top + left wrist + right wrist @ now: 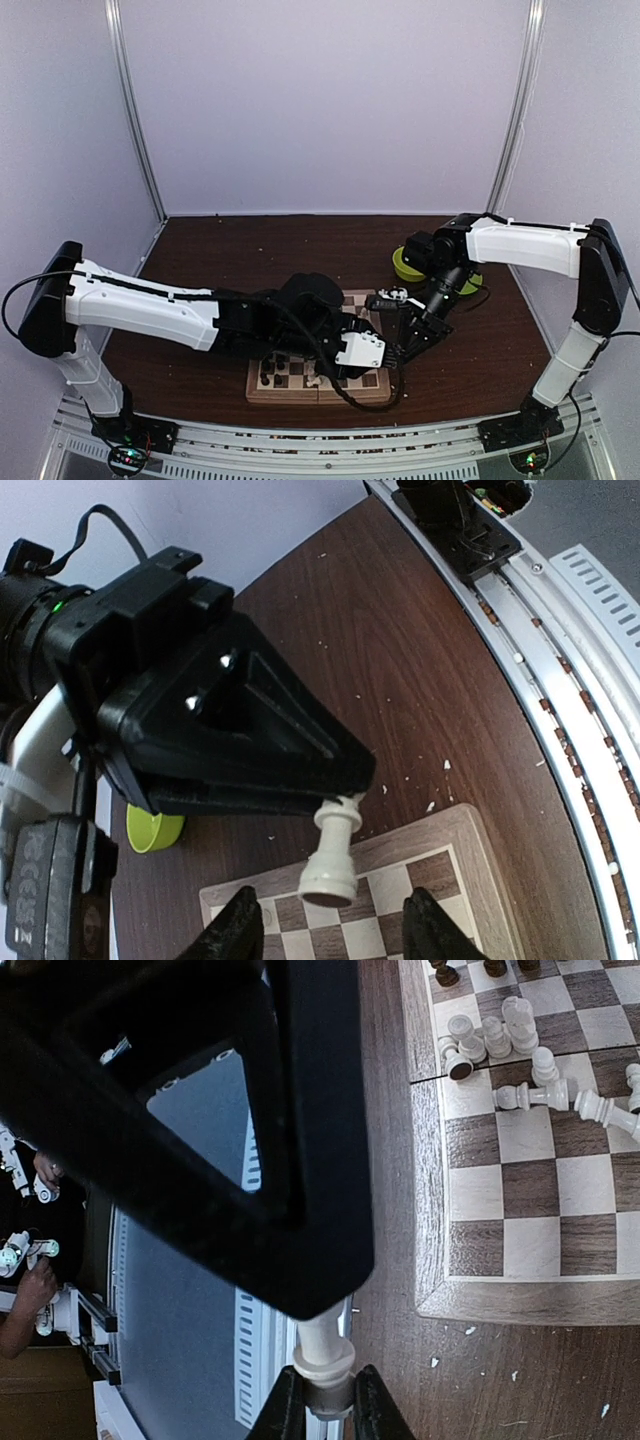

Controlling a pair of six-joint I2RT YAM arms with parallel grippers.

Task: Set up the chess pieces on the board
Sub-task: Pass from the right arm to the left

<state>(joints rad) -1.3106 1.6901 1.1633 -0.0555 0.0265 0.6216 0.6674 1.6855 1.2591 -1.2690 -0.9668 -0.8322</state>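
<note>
My right gripper (325, 1402) is shut on the head of a cream-white chess piece (324, 1358). In the left wrist view this piece (332, 865) hangs tilted, base down, from the right gripper's black tip (345, 785), above the board's corner (470, 832). My left gripper (335, 927) is open; its fingertips (238, 925) stand either side below the piece, apart from it. The board (300, 397) lies under the left gripper in the top view; the right (412, 343) gripper is just past the board's right edge. Several white pieces (500, 1035) lie and stand bunched on the board (520, 1200); dark pieces (470, 970) show at its far edge.
A green plate and bowl (410, 262) stand behind the board to the right, also in the left wrist view (152, 830). White crumbs dot the brown table (400, 660). The metal rail (560, 660) runs along the table's near edge. The left gripper's body (250, 1110) blocks much of the right wrist view.
</note>
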